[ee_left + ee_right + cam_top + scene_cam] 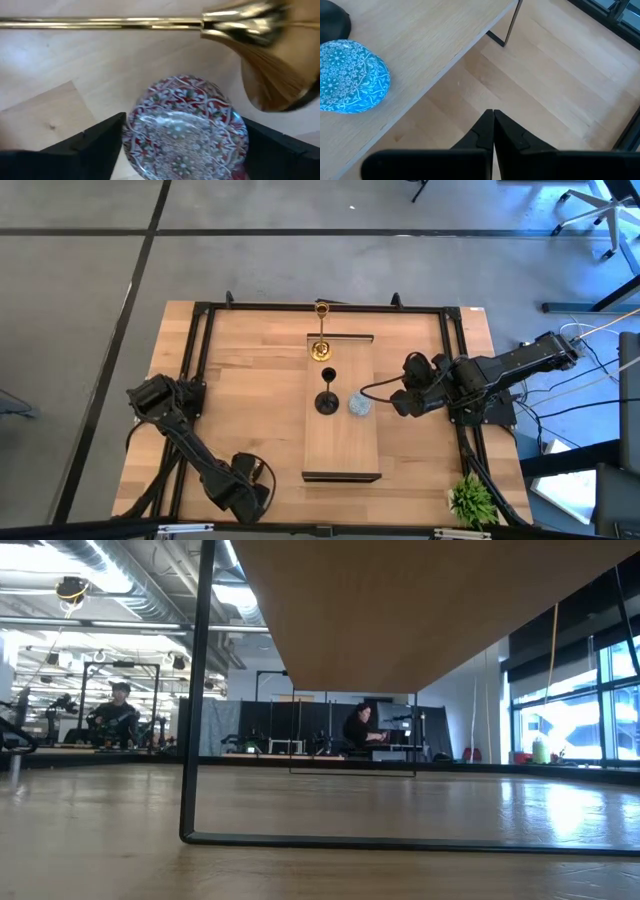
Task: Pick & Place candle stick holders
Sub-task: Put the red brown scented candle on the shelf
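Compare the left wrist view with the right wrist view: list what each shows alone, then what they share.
Only the left wrist view: a low round red-patterned holder between the left gripper's spread fingers, and a gold candlestick holder lying on its side beyond it.

Only the right wrist view: a blue patterned holder on the raised wooden shelf, the shelf's black metal leg, and the right gripper shut and empty.

Both: light wooden tabletop and that arm's own dark fingers.

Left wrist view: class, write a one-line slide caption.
Left gripper straddles a red-patterned round holder on the wood, a gold holder lying just beyond.
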